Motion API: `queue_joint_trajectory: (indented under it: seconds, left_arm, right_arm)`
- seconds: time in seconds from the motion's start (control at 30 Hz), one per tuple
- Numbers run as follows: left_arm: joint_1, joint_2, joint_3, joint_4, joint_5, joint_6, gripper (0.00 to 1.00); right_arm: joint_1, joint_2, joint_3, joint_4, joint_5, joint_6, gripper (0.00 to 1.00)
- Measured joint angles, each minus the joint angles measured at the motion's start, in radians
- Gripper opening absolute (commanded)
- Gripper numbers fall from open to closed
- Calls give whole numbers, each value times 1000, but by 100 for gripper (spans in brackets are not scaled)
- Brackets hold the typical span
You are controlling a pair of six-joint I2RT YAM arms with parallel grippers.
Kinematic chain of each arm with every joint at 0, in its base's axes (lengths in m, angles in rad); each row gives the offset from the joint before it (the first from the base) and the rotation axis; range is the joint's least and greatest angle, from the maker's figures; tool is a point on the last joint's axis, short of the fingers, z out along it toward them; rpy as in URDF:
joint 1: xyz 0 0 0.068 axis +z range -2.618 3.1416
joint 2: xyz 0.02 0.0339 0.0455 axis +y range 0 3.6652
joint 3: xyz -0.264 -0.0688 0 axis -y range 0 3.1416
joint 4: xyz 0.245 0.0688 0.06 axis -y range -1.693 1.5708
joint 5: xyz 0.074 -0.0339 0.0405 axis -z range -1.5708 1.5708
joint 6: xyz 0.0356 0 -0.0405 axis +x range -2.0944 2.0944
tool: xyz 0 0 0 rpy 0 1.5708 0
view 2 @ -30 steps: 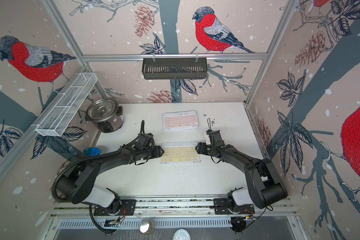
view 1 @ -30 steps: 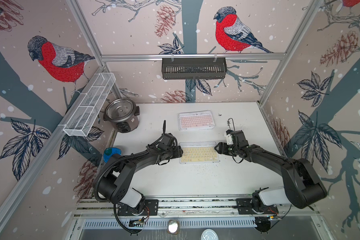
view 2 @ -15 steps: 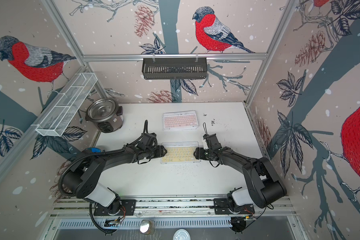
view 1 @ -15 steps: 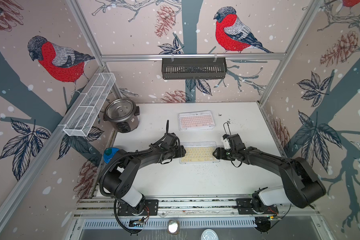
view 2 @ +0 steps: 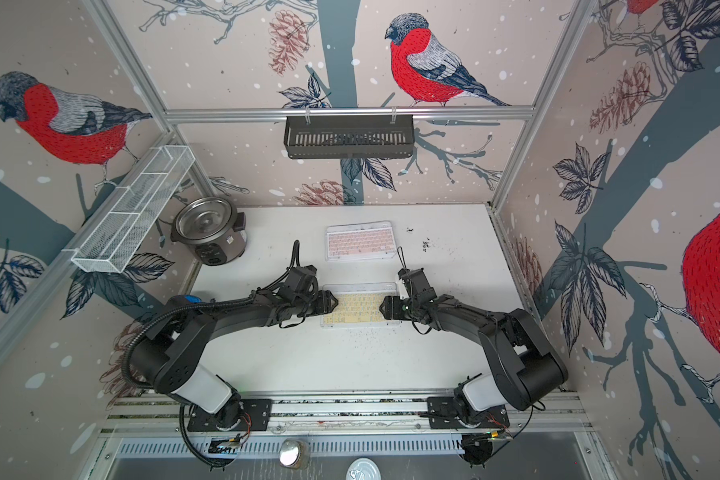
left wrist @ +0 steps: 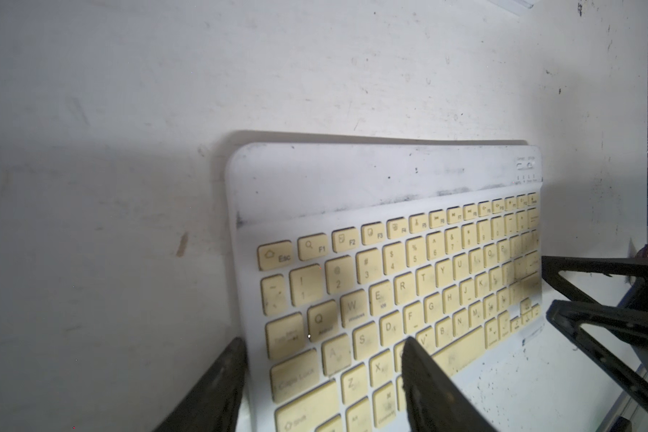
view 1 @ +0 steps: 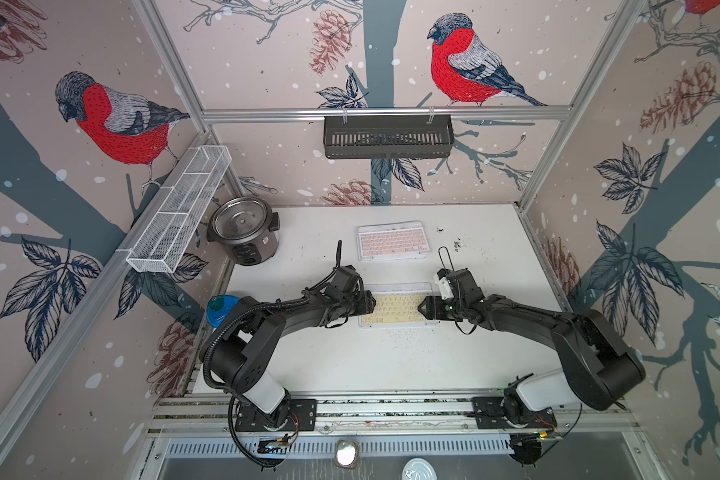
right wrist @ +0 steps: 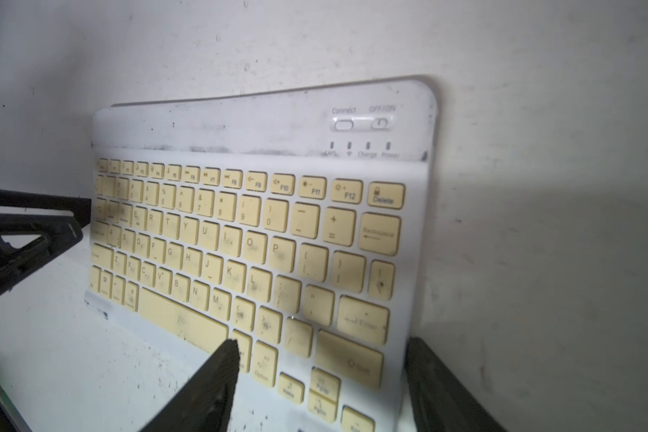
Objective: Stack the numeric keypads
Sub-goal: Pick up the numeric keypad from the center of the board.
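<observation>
A yellow-keyed keypad (view 1: 398, 307) (view 2: 358, 305) lies mid-table, long side across. My left gripper (view 1: 371, 302) (left wrist: 322, 348) stands open around its left short end, one finger (left wrist: 225, 381) along the frame's edge and the other above the keys. At the opposite short end my right gripper (view 1: 422, 308) (right wrist: 320, 348) is open the same way, with the arrow-key corner (right wrist: 315, 389) between its fingers. The keypad is still on the table. A pink-keyed keypad (view 1: 393, 242) (view 2: 360, 242) lies flat farther back, untouched.
A rice cooker (view 1: 244, 230) stands at the back left, under a white wire basket (view 1: 179, 208) on the left wall. A black basket (view 1: 387, 135) hangs on the back wall. A blue object (view 1: 221, 307) sits at the table's left edge. Dark crumbs dot the table.
Both grippers have closed in on the yellow keypad's short ends, the left moving right and the right moving left. The keypad has stayed almost where it was.
</observation>
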Motion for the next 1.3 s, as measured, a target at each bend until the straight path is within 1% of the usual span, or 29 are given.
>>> queue_joint_trajectory:
  seconds: [0.27, 0.63, 0.87, 1.13, 1.3]
  left_arm:
    - [-8, 0, -27, 56, -25, -11, 66]
    - [-8, -13, -72, 130, -57, -26, 65]
    - [-8, -18, -82, 141, -73, -26, 66]
    - [-8, -18, -85, 143, -84, -26, 65]
    - [-9, -20, -89, 145, -97, -25, 66]
  right_arm:
    - [3, -4, -3, 16, -7, 34, 72]
    - [-35, -95, -58, 32, -159, 132, 71]
    - [-47, -162, -99, 75, -203, 185, 70]
    - [-49, -192, -144, 112, -248, 219, 69]
    - [-51, -210, -172, 149, -270, 266, 68]
